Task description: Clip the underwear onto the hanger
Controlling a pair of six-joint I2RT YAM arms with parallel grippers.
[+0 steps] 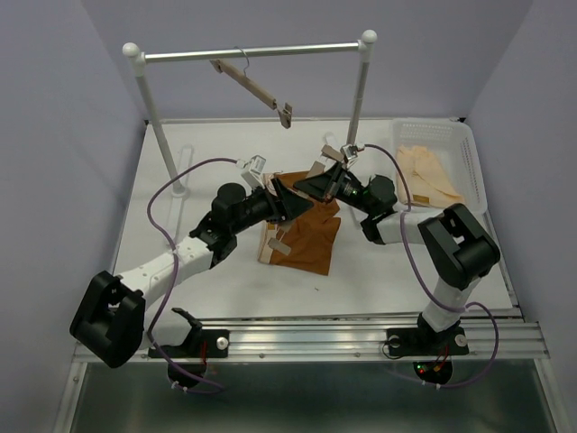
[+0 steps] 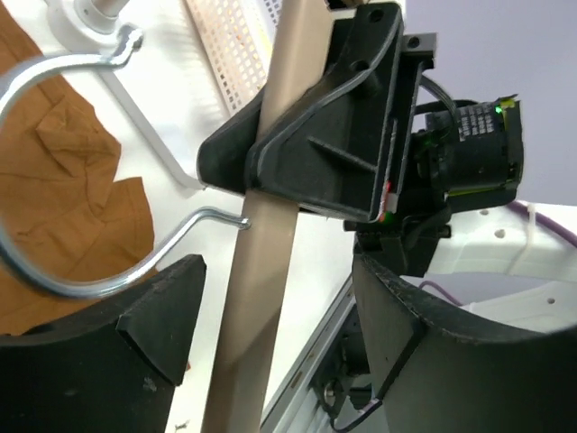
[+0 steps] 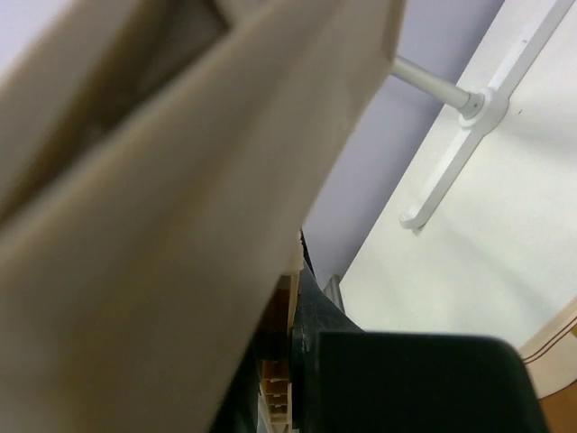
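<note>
The rust-brown underwear (image 1: 311, 242) lies flat on the white table; it also shows in the left wrist view (image 2: 63, 180). The hanger (image 1: 270, 244) is held slanted above it, with one clip low at the left and the other clip (image 1: 329, 152) up at the right. My right gripper (image 1: 317, 185) is shut on the wood bar (image 2: 261, 298); its black fingers (image 2: 315, 135) wrap the bar. My left gripper (image 1: 285, 204) is open, with the bar between its fingers (image 2: 162, 307) and a gap on each side. The wire hook (image 2: 54, 271) curves over the underwear. The bar (image 3: 162, 207) fills the left half of the right wrist view.
A second hanger (image 1: 257, 88) hangs on the steel rail (image 1: 252, 52) on white posts at the back. A white basket (image 1: 469, 167) with pale cream garments (image 1: 428, 173) stands at the back right. A post foot (image 3: 451, 153) lies on the table.
</note>
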